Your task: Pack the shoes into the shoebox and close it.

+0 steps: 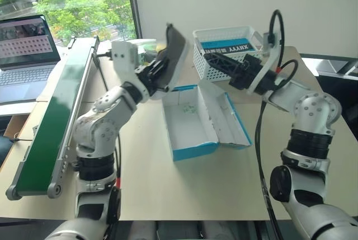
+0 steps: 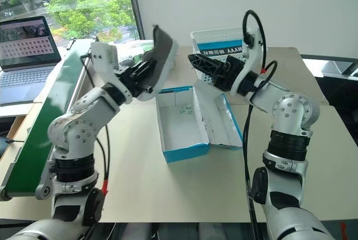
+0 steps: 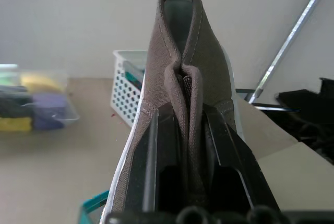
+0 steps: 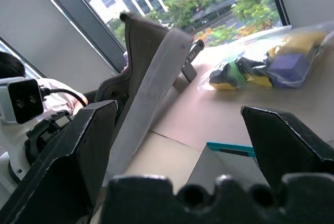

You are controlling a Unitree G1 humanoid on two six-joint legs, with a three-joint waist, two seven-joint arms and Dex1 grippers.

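While the shoebox (image 1: 193,125) lies open, a sneaker (image 1: 174,58) is gripped by the left end effector (image 1: 158,73); the right end effector (image 1: 219,64) is spread wide.

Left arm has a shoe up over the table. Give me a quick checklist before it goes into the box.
1. Left gripper shut on the shoe: ok.
2. Shoebox lid open, white inside showing: ok.
3. Shoe lifted off the table: ok.
4. Shoe above the box opening: not ok, it is off to the robot's left.
5. Right gripper open, holding nothing: ok.
6. Second shoe located: cannot tell.
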